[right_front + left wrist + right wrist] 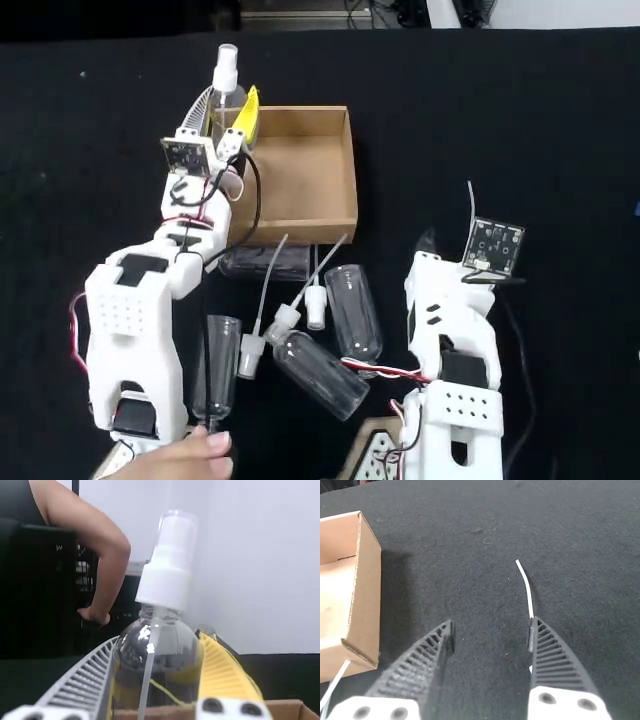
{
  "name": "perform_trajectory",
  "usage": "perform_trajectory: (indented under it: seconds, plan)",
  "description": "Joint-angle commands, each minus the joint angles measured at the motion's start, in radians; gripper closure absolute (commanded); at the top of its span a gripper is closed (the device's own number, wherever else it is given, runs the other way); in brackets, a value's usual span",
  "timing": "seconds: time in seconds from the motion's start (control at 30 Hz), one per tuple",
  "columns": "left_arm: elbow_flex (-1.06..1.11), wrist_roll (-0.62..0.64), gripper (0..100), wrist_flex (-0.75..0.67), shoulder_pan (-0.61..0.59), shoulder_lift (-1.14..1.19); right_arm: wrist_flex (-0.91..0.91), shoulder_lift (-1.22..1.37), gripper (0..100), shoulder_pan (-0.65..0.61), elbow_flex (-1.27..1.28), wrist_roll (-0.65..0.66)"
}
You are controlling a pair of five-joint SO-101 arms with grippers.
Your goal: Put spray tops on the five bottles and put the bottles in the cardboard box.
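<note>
My left gripper (pixel 225 110) (pixel 159 641) is shut on a clear bottle (pixel 150 655) with a white spray top (pixel 226 60) (pixel 167 565), held upright at the far left corner of the cardboard box (pixel 300 170) (pixel 282 707). On the table lie a capless bottle (pixel 265 262) against the box front, another capless one (pixel 352 310), a third capless bottle (pixel 318 372) and a fourth bottle (pixel 215 375). Three loose spray tops (pixel 250 352) (pixel 316 305) lie between them. My right gripper (pixel 450 245) (pixel 492 621) stands open over bare cloth right of the box (pixel 347 605). A thin white tube (pixel 525 585) (pixel 470 205) lies by one of its fingers.
A person's hand (pixel 190 455) rests at the front edge, by the end of the fourth bottle. The table is covered in black cloth (pixel 540 120), open on the right and at the back. The box inside looks bare.
</note>
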Motion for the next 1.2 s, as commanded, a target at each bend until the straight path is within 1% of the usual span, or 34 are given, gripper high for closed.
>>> perform_trajectory:
  seconds: [0.0,0.23,0.57,0.63,0.73,0.8,0.93,1.17]
  plan:
    - [-0.079,0.003,97,-0.060,-0.012,0.052,-0.032,-0.016,78.3,0.011,0.001,0.000]
    - [-0.156,0.003,97,-0.060,-0.018,0.146,-0.032,-0.018,78.3,0.011,0.001,0.000]
    - [-0.159,0.003,97,-0.054,-0.018,0.166,-0.032,-0.022,78.3,0.011,0.001,0.000]
    - [-0.159,0.003,92,-0.054,-0.016,0.166,-0.032,-0.022,78.3,0.011,0.001,0.000]
    - [-0.151,0.003,80,-0.052,-0.012,0.167,-0.032,-0.022,78.3,0.011,0.001,0.000]
    - [-0.150,0.009,77,-0.052,-0.012,0.167,-0.032,-0.022,78.3,0.011,0.001,0.000]
    - [-0.150,0.005,80,-0.052,-0.013,0.167,-0.032,-0.022,78.3,0.011,0.001,0.000]
    - [-0.150,0.003,81,-0.052,-0.012,0.167,-0.032,-0.022,78.3,0.011,0.001,0.000]
